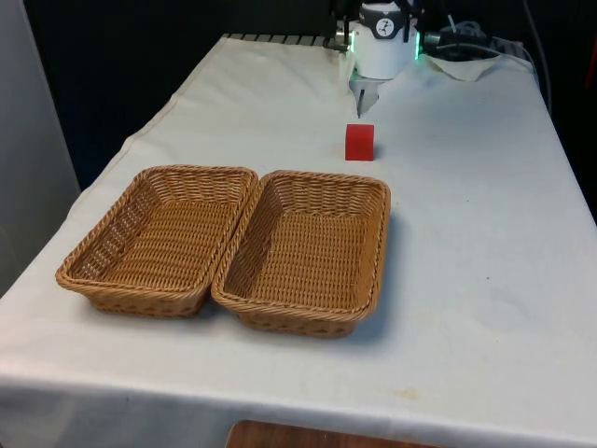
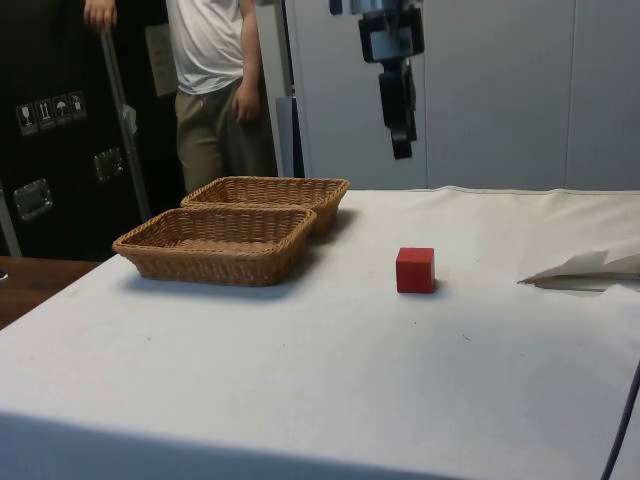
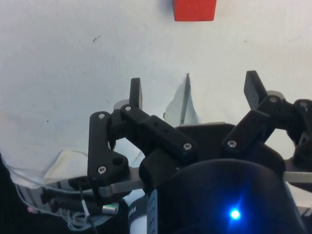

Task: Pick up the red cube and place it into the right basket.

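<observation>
Two baskets [image 1: 229, 245] sit nearest. The cube [image 1: 359, 142] lies on the cloth below and just ahead of the claw [image 3: 193, 91], toward the baskets. The claw hangs high, spread wide, empty.

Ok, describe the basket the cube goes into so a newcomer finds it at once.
On the white-clothed table, two wicker baskets sit side by side, rims touching. The target basket is at the front view's right. Unlike its twin, it lies nearest the red cube.
</observation>
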